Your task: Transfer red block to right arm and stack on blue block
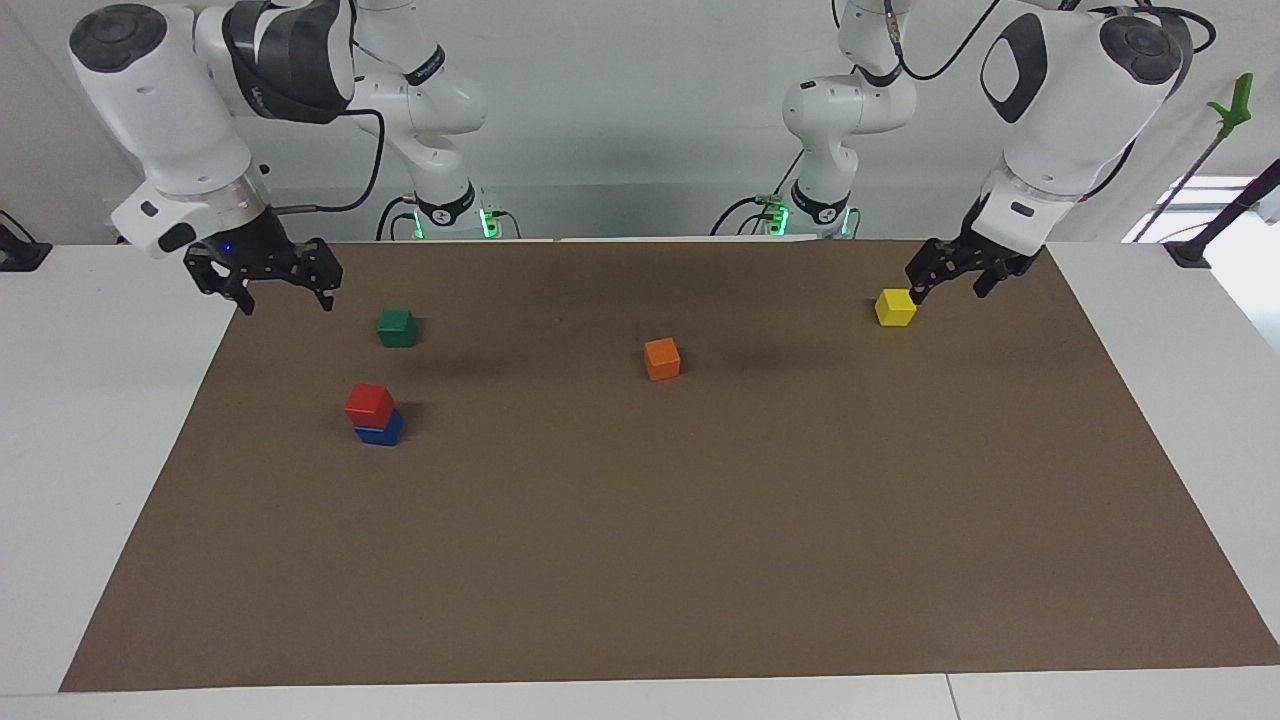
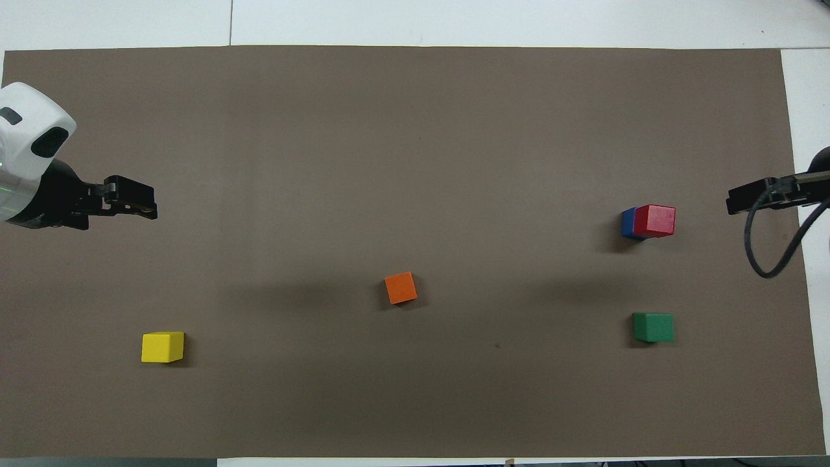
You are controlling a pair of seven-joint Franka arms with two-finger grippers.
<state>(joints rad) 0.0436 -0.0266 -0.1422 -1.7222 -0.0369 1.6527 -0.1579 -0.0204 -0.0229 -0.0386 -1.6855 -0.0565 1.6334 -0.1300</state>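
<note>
A: Red block [image 1: 369,402]?
B: On the blue block [image 1: 380,432], sitting square, offset slightly, toward the right arm's end of the brown mat [image 1: 640,560].
A: Claws?
B: Right gripper [image 1: 268,278] spread wide, empty, raised over the mat's edge. Left gripper [image 1: 950,272] open, empty, raised over bare mat.
A: Surface?
B: White table [image 1: 90,480].

no legible text, labels, brands, numbers or signs appear in either view; the dark bands on the arm links in the facing view carry small markings, too small to be read.
</note>
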